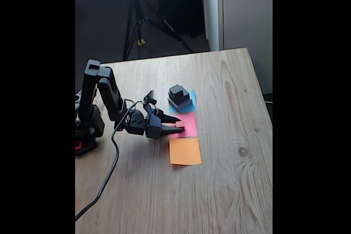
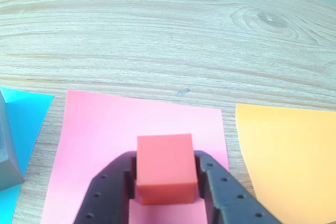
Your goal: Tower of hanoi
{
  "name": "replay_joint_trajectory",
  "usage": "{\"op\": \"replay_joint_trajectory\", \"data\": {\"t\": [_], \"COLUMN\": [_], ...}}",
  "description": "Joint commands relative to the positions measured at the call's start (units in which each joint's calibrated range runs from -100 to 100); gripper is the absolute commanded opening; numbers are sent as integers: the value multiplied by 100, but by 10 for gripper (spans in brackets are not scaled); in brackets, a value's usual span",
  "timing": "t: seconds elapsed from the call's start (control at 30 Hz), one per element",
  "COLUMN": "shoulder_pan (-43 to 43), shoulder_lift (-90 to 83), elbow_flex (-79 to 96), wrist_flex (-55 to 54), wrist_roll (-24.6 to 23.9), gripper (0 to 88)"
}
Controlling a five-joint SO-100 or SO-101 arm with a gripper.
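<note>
I had the jaws (image 2: 164, 192) clamped on the red cube (image 2: 165, 167), one finger (image 2: 107, 195) on each side face, and in the wrist view the cube sat squarely between them over the pink sheet (image 2: 105, 129). In the fixed view the gripper (image 1: 176, 125) reached from the arm (image 1: 101, 94) to the near edge of that pink sheet (image 1: 189, 120), low to the bench (image 1: 230, 190). I could not tell from either view whether the cube was already resting on the paper or held a little above it.

The rest of the tower (image 1: 179, 97) stood stacked on the blue sheet (image 1: 191, 102), just beyond the pink one; its grey corner (image 2: 8, 156) showed at the left edge of the wrist view. The orange sheet (image 1: 185, 150) lay bare on the other side.

I judged the step in hand to be setting the cube down on pink. To do that well I wanted it lowered straight and flat until it bore on the paper, then the jaws spread only enough to free it, so neither finger dragged it sideways. The cube was small and light, so a sticky finger could tip or carry it. I also meant to retreat upward and back, away from the stack, since a swing toward blue risked knocking the tower. The cube sat toward the near half of the sheet, still well inside its edges, which I thought good enough.
</note>
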Motion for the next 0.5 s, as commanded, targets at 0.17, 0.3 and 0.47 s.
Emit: {"op": "replay_joint_trajectory", "data": {"t": [0.17,0.3,0.47], "shoulder_pan": [-165,-207,-290], "shoulder_lift": [-960,-2194,-3950], "elbow_flex": [197,125,-339], "wrist_flex": [615,1967,4476], "wrist_roll": [69,69,69], "gripper": [19,21,18]}}
